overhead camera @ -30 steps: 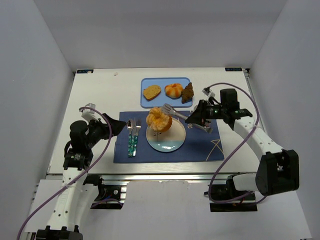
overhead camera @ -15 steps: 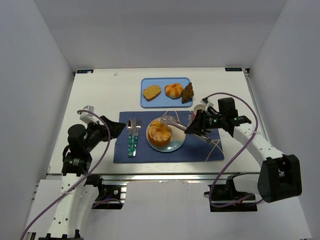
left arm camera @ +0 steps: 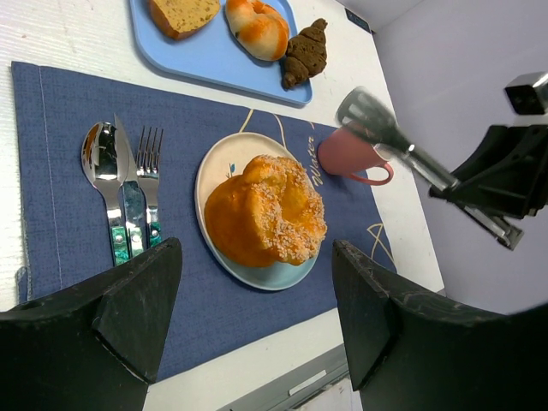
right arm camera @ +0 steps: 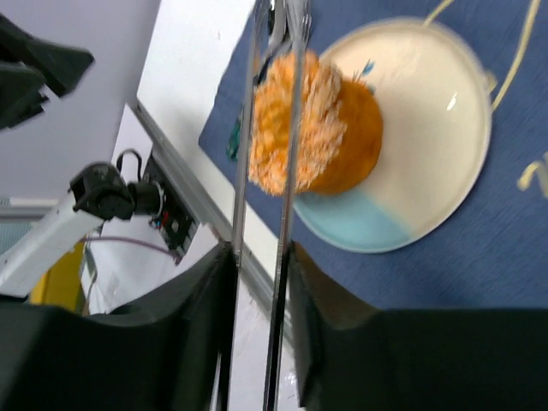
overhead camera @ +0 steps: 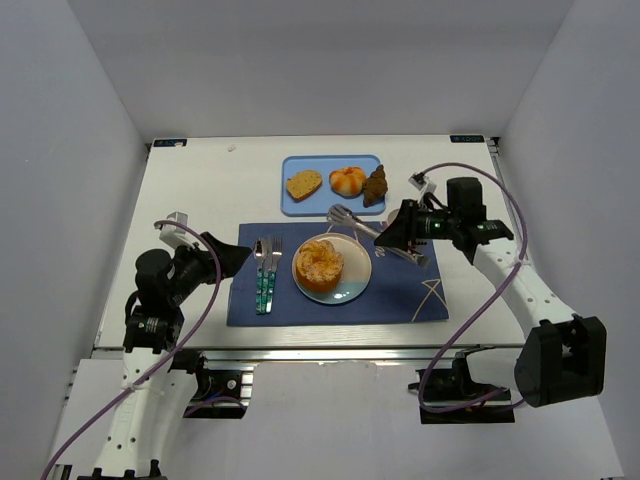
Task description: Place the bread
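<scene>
Tongs [overhead camera: 352,220] just lifted off the bread [overhead camera: 319,265], which sits on the plate [overhead camera: 355,282]. Your right pincer [overhead camera: 390,236] stays clamped on them and your left pincer [overhead camera: 236,255] hangs wide open. Placing looks done, so back away next.

Blue tray [left arm camera: 201,62] cut off at top edge, tongs [left arm camera: 402,147] head blurred, pink mug [left arm camera: 342,158] partly behind tongs.

I cannot read any text here. The gold script [left arm camera: 306,169] on the placemat [left arm camera: 60,171] is partly covered, and the corner stickers [overhead camera: 168,142] are too small.
</scene>
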